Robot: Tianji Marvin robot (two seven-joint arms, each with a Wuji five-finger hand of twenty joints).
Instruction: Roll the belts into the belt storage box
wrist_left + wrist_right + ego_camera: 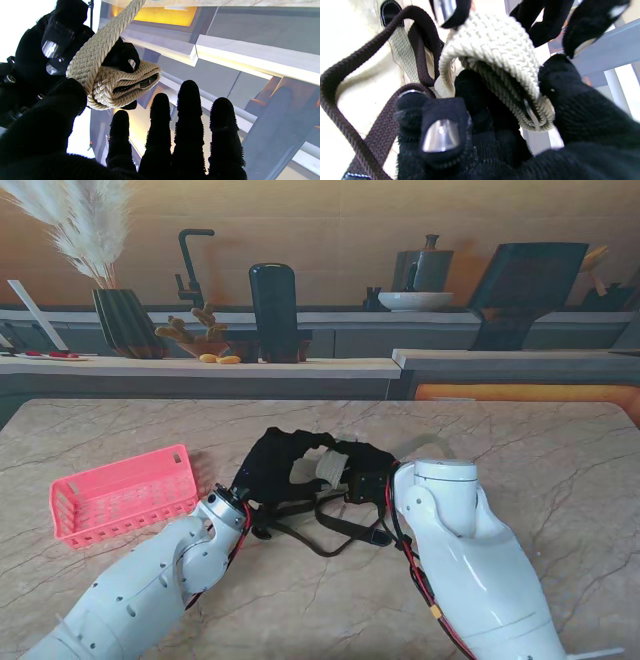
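Observation:
A cream braided belt (330,468) is partly rolled up between my two black-gloved hands at the table's middle. My right hand (367,472) is shut on the roll (495,50), thumb and curled fingers pinching it. The roll (120,82) also shows in the upper left of the left wrist view, with a loose strand (112,30) running off it. My left hand (268,465) is open, four fingers (187,120) straight and apart, its thumb against the roll's side. A dark brown belt (338,532) lies looped on the table under both hands, also seen as the brown belt (335,82). The pink storage box (122,494) stands to the left.
The marble table (560,470) ends at a far edge against a counter holding a vase with pampas grass (125,320), a dark jar (273,310) and a bowl (414,300). The cream belt's tail (430,442) curves behind my right wrist.

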